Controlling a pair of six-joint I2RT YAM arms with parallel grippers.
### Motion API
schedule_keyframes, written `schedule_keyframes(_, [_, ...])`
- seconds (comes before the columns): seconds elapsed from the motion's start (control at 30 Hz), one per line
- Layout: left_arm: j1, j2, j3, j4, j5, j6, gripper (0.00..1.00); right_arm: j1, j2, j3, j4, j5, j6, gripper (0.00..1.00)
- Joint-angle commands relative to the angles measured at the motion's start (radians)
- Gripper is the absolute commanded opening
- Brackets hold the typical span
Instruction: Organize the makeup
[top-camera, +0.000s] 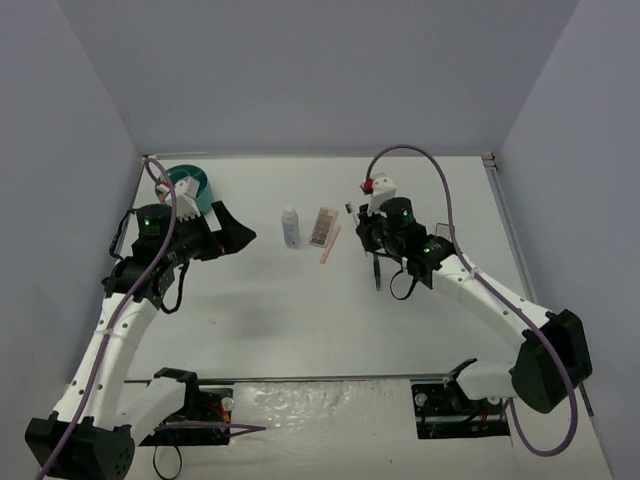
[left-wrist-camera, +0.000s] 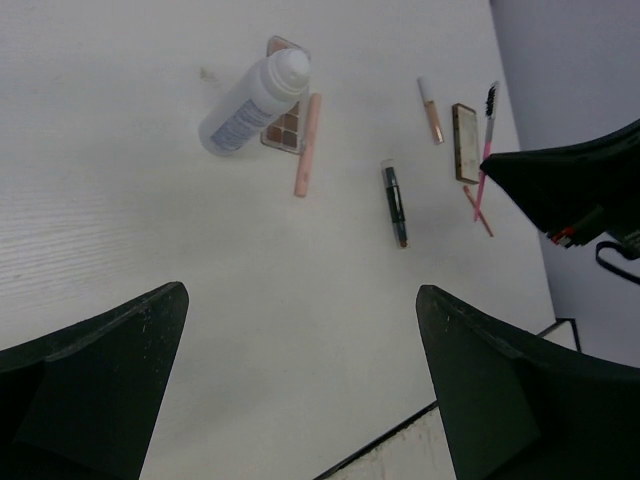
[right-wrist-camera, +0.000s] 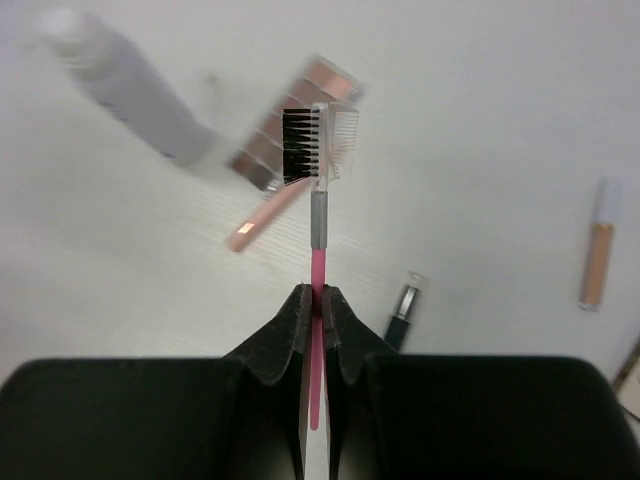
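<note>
My right gripper (right-wrist-camera: 318, 295) is shut on the pink handle of a brush-comb (right-wrist-camera: 318, 200) with black bristles, held above the table. Beyond it are the white bottle (right-wrist-camera: 130, 90), upright, the pinkish-brown palette (right-wrist-camera: 290, 125) and a peach stick (right-wrist-camera: 265, 215). A dark stick (right-wrist-camera: 405, 310) and a clear-capped tube (right-wrist-camera: 598, 250) lie to the right. In the top view the right gripper (top-camera: 365, 230) hovers right of the palette (top-camera: 322, 227) and bottle (top-camera: 290, 226). My left gripper (top-camera: 225, 232) is open and empty, left of the bottle. Its wrist view shows the small compact (left-wrist-camera: 465, 142).
The round teal divided tub (top-camera: 190, 185) stands at the back left, behind the left arm. A thin brown stick (left-wrist-camera: 478, 210) lies near the compact. Grey walls close in the table on three sides. The table's near edge (left-wrist-camera: 400, 440) shows below the left gripper (left-wrist-camera: 300, 300).
</note>
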Motion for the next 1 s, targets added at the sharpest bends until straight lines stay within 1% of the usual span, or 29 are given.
schedule_keyframes(0.0, [-0.054,0.018,0.072,0.223,0.088,-0.157,0.97,0.125,-0.09,-0.069,0.288,-0.144,-0.067,0.0])
schedule_keyframes(0.13, [-0.11,0.05,0.112,0.249,0.066,-0.189,0.97,0.221,-0.105,-0.095,0.468,-0.202,-0.07,0.0])
schedule_keyframes(0.33, [-0.2,0.1,0.141,0.274,-0.015,-0.178,0.97,0.29,-0.053,-0.065,0.548,-0.269,-0.063,0.0])
schedule_keyframes(0.43, [-0.216,0.13,0.143,0.264,-0.023,-0.166,0.93,0.307,-0.045,-0.064,0.578,-0.291,-0.05,0.0])
schedule_keyframes(0.57, [-0.248,0.152,0.131,0.304,-0.035,-0.176,0.85,0.325,-0.038,-0.066,0.6,-0.302,-0.043,0.0])
schedule_keyframes(0.7, [-0.285,0.168,0.138,0.312,-0.05,-0.17,0.78,0.333,-0.03,-0.065,0.604,-0.301,-0.042,0.0])
schedule_keyframes(0.83, [-0.307,0.182,0.13,0.311,-0.074,-0.167,0.68,0.334,-0.031,-0.069,0.615,-0.3,-0.038,0.0])
schedule_keyframes(0.9, [-0.322,0.188,0.127,0.312,-0.08,-0.169,0.59,0.336,-0.027,-0.07,0.621,-0.299,-0.035,0.0])
schedule_keyframes(0.97, [-0.332,0.191,0.127,0.308,-0.087,-0.167,0.53,0.336,-0.026,-0.07,0.624,-0.301,-0.033,0.0])
